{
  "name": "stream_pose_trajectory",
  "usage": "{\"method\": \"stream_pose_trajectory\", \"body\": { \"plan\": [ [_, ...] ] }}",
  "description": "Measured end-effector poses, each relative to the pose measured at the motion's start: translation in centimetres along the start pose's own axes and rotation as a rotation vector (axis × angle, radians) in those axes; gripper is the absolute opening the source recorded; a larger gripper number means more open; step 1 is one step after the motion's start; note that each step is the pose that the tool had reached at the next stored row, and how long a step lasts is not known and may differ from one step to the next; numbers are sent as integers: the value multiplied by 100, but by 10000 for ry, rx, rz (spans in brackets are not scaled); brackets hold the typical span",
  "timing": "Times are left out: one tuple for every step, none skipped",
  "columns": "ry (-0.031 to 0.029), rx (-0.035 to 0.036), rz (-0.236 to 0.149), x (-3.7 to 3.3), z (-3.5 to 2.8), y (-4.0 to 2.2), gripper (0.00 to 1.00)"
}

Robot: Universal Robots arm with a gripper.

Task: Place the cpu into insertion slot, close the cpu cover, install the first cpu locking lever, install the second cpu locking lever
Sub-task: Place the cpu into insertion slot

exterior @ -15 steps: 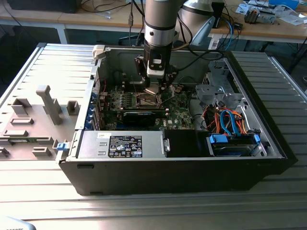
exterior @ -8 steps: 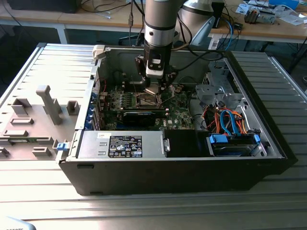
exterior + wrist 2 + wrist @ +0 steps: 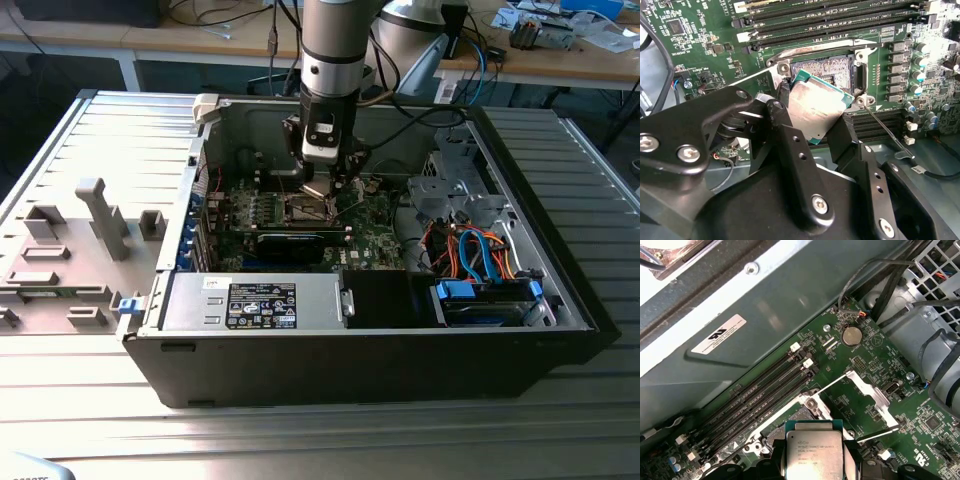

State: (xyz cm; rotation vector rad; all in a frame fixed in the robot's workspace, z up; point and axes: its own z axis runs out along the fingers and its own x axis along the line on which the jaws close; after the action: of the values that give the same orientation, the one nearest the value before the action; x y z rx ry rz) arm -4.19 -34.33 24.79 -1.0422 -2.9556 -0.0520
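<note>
My gripper (image 3: 816, 114) is shut on the cpu (image 3: 812, 97), a flat square chip with a silvery top and a teal edge. Black fingers (image 3: 842, 132) clamp two opposite sides of it. The chip hangs tilted just above the insertion slot (image 3: 827, 70), whose dark centre and metal rim partly show behind it. In the first wrist view the cpu (image 3: 814, 452) covers part of the insertion slot (image 3: 799, 416). The cpu cover (image 3: 870, 390) stands swung open beside the socket. A thin locking lever (image 3: 887, 132) sticks out, unlatched. In the exterior view the gripper (image 3: 325, 170) is low inside the computer case.
Long memory slots (image 3: 830, 20) run beside the socket. The grey case wall (image 3: 740, 305) is close behind them. A silver-grey power supply with a label (image 3: 260, 305) and coloured cables (image 3: 480, 250) fill the case's near side. Grey fixtures (image 3: 100, 215) stand outside on the exterior view's left.
</note>
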Motion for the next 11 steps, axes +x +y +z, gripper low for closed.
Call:
{"method": "stream_pose_trajectory", "body": {
  "plan": [
    [0,-1,11,0,0,0,54],
    [0,-1,28,0,1,0,54],
    [-1,-2,43,0,1,0,54],
    [-1,-2,58,0,2,0,54],
    [-2,-2,74,0,2,0,54],
    [-3,-2,105,0,3,0,54],
    [-3,-2,118,0,3,0,54],
    [-4,-3,132,0,4,0,54],
    [-4,-4,156,0,5,0,54],
    [-5,-3,184,0,5,0,54],
    [-6,-4,198,0,6,0,54]
  ]
}}
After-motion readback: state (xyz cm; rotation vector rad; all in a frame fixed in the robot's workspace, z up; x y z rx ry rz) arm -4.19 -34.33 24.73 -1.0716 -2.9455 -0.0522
